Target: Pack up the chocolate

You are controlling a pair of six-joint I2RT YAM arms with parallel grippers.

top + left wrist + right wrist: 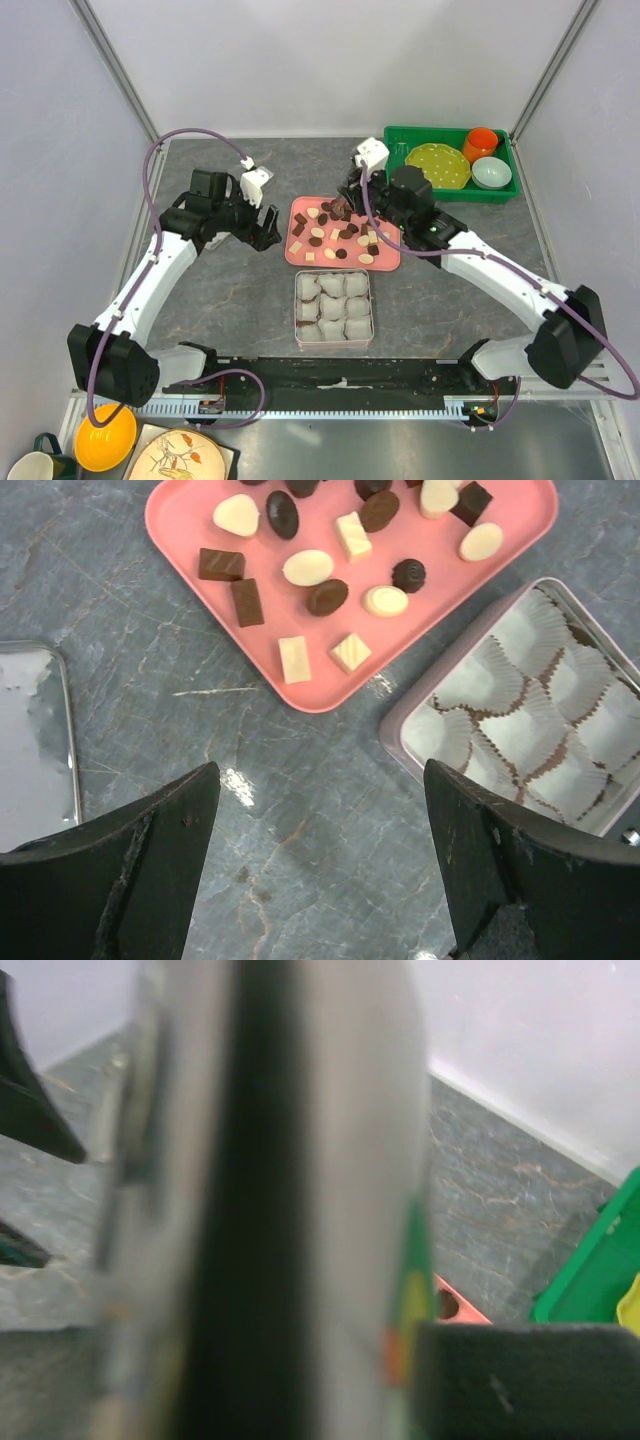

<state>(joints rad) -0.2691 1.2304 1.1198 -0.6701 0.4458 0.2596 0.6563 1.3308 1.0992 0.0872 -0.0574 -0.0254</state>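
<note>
A grey marbled table (230, 300) between white walls: at the centre of the overhead view the chocolate (308, 567), dark and cream pieces, lies scattered on a pink tray (296, 258), with a tin (400, 730) of white paper cups (520, 730) just below it. No piece can be made out for certain in the cups, so the packing looks barely begun, with almost the whole tray left to move. The left gripper (320, 790) hangs over bare table left of the tray, fingers spread wide and holding nothing. The right gripper (345, 207) is over the tray's upper edge. Its own camera is filled by a blurred surface close up, so whether it grips a piece cannot be told. A green bin (395, 165) of dishes stands at upper right. No brand, label or writing is legible anywhere.
</note>
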